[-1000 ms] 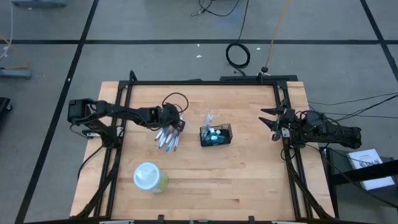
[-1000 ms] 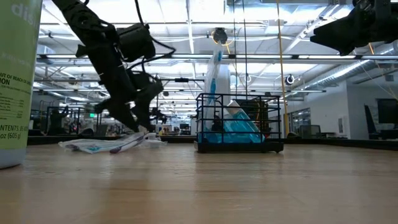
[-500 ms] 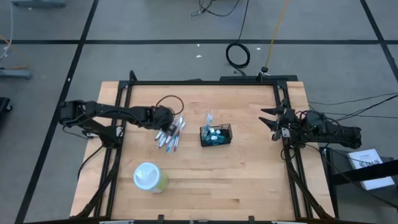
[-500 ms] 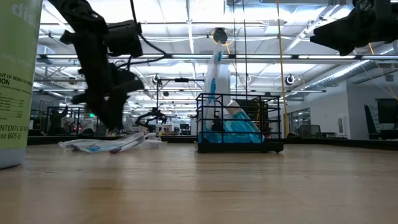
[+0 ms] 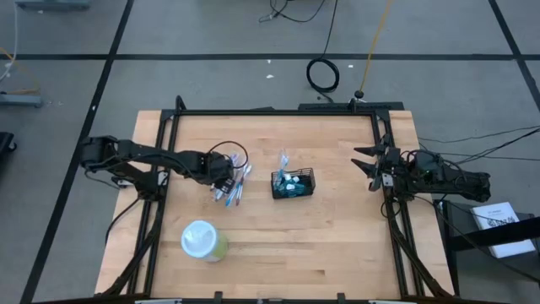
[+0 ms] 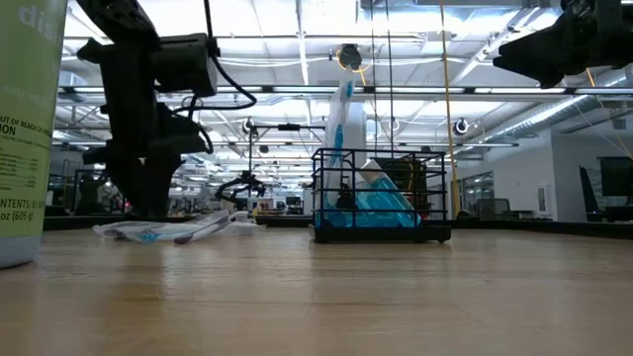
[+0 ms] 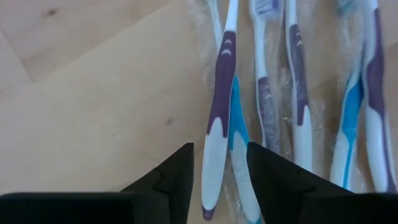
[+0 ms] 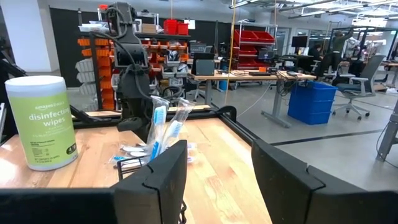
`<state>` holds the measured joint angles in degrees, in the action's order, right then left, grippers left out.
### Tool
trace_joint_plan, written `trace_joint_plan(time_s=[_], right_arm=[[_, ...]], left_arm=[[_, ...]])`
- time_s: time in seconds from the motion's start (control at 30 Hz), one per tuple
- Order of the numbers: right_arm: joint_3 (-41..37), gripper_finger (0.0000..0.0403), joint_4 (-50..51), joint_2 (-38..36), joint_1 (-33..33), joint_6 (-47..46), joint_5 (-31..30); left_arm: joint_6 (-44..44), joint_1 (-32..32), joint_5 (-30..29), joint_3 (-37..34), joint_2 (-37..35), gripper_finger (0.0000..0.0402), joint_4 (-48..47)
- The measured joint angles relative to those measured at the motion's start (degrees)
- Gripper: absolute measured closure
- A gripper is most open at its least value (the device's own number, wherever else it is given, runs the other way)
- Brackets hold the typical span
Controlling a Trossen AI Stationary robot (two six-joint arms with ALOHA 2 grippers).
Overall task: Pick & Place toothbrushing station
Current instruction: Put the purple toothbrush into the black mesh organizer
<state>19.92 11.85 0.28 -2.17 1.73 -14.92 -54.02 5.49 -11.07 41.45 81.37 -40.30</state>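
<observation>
The toothbrushing station (image 5: 293, 183) is a small black wire-mesh caddy in the middle of the table; in the low view the station (image 6: 381, 203) holds blue packets, and a wrapped toothbrush (image 6: 341, 119) stands up in it. Several wrapped toothbrushes (image 5: 234, 184) lie flat on the wood to its left. My left gripper (image 5: 221, 175) points down over their handle ends, open. In the left wrist view a purple-and-white handle end (image 7: 214, 168) lies between my left gripper's (image 7: 219, 177) fingers; whether they touch it does not show. My right gripper (image 5: 368, 165) waits open at the table's right edge.
A pale-green canister of disinfecting wipes (image 5: 202, 241) stands near the front left of the table. A black frame rail (image 5: 278, 112) runs around the tabletop. Bare wood lies between the station and my right gripper (image 8: 214, 186).
My left gripper has drawn back toward the table's left edge, from over the middle of the loose toothbrushes to their handle ends, and has tipped from a slant to pointing nearly straight down. The toothbrushes and the station have stayed where they were.
</observation>
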Motion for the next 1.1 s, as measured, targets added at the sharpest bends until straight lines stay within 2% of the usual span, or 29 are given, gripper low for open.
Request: trace_joint_plan(time_s=[0.2,0.4,0.6,0.87,1.1], right_arm=[[0.0,0.0232,0.0,0.0,0.0,0.0,0.0],[0.0,0.0232,0.0,0.0,0.0,0.0,0.0],[0.0,0.0232,0.0,0.0,0.0,0.0,0.0],[0.0,0.0232,0.0,0.0,0.0,0.0,0.0],[0.0,0.0232,0.0,0.0,0.0,0.0,0.0]], left_arm=[[-0.9,0.0,0.6,-1.0,2.4,0.0222,1.0],[-2.1,0.0,1.6,-1.6,4.6,0.0227,1.0],[-1.8,0.0,1.3,-1.7,4.3,0.0258,1.3],[-1.7,0.1,1.0,-1.5,4.3,0.0349,0.9],[-2.0,-0.1,2.8,1.4,3.8,0.0349,-2.6]])
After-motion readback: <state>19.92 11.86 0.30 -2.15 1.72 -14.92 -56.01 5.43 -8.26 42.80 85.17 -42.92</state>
